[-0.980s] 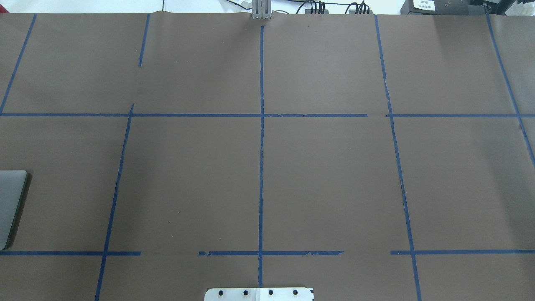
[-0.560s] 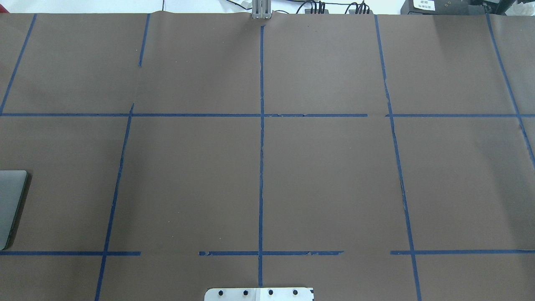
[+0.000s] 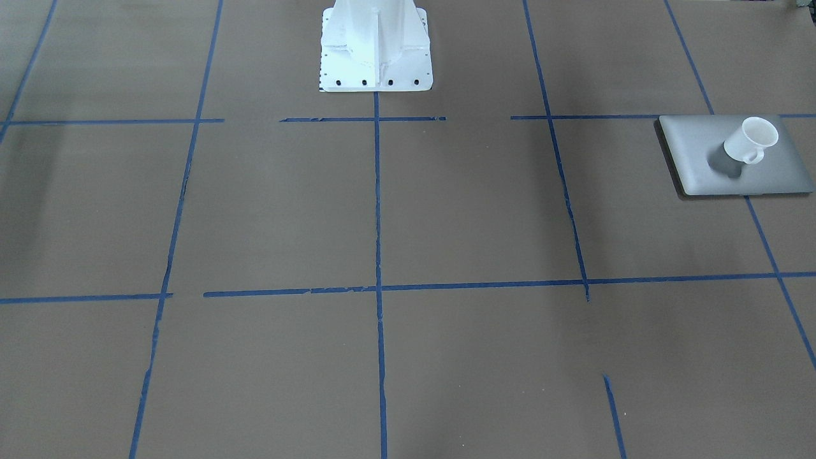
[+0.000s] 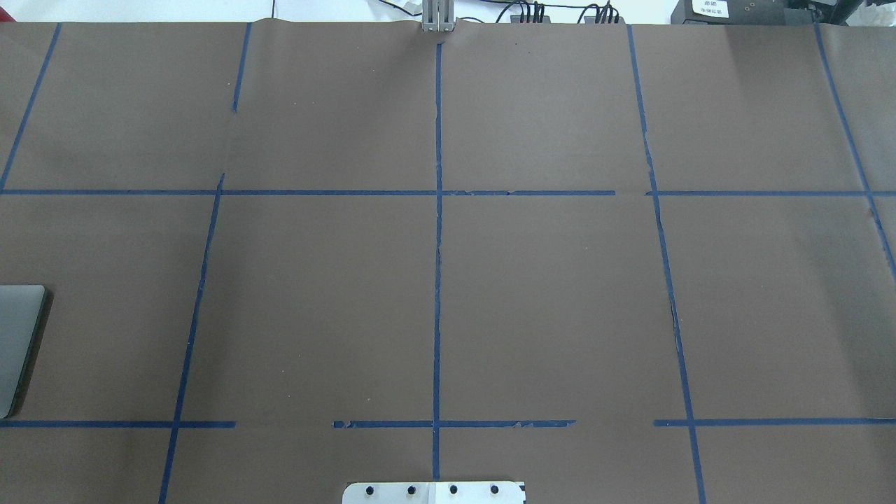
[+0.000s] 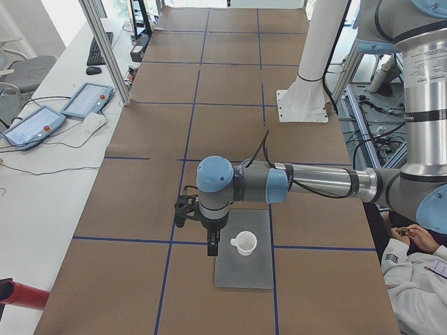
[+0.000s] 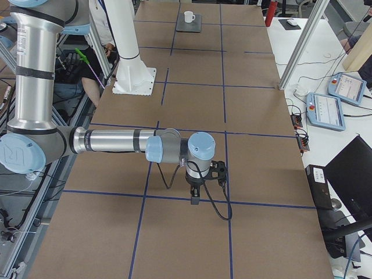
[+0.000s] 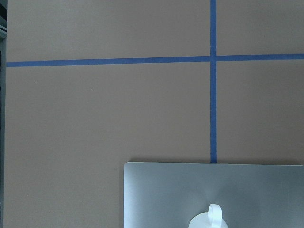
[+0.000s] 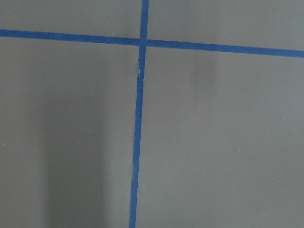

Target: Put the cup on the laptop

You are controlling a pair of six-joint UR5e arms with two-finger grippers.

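The white cup [image 3: 752, 140] stands upright on the silver-grey laptop [image 3: 695, 153], handle toward the operators' side. Only the laptop's edge [image 4: 17, 343] shows in the overhead view, at the left border. In the exterior left view the cup [image 5: 244, 243] sits on the laptop [image 5: 244, 271], and my left gripper [image 5: 211, 248] hangs just beside the cup, apart from it; I cannot tell if it is open. The left wrist view shows the laptop [image 7: 180, 190] and the cup's handle [image 7: 214, 213]. My right gripper [image 6: 195, 199] hangs over bare table, far from the cup [image 6: 189, 16]; I cannot tell its state.
Brown paper with blue tape lines covers the table. The white robot pedestal [image 3: 375, 44] stands at the middle of the robot's edge. Teach pendants [image 5: 87, 100] and an aluminium post [image 5: 105, 49] lie along the operators' side. A person [image 5: 419, 265] sits beside the robot.
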